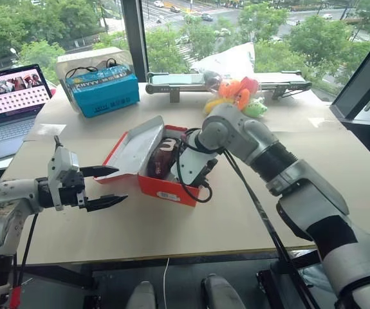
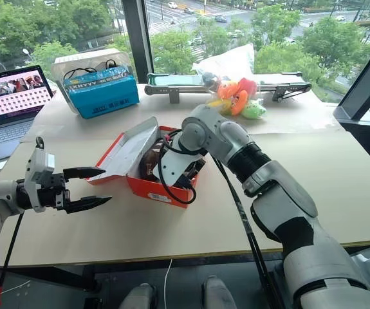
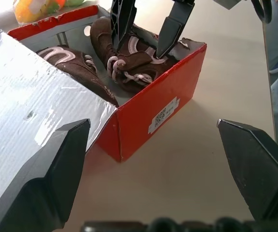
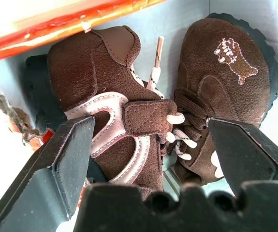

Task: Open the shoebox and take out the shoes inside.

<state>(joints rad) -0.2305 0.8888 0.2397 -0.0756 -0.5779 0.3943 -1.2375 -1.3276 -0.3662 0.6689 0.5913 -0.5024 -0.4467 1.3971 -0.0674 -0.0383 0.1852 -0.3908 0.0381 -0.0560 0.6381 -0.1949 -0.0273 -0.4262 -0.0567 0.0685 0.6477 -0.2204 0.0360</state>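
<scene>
We see the red cardboard shoebox (image 1: 172,188) mid-table, grey-white lid flung back, two fuzzy brown shoes (image 4: 129,121) inside it, our right gripper (image 3: 146,36) spread wide above them, our left gripper (image 1: 104,187) spread empty beside the lid.

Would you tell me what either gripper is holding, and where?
Nothing: the right gripper hangs open over the shoes in the shoebox; the left gripper is open beside it.

The shoes (image 4: 129,121) lie side by side in the shoebox (image 1: 172,188); blue box (image 1: 104,91) behind-left; plush toys (image 1: 236,95) behind-right.
</scene>
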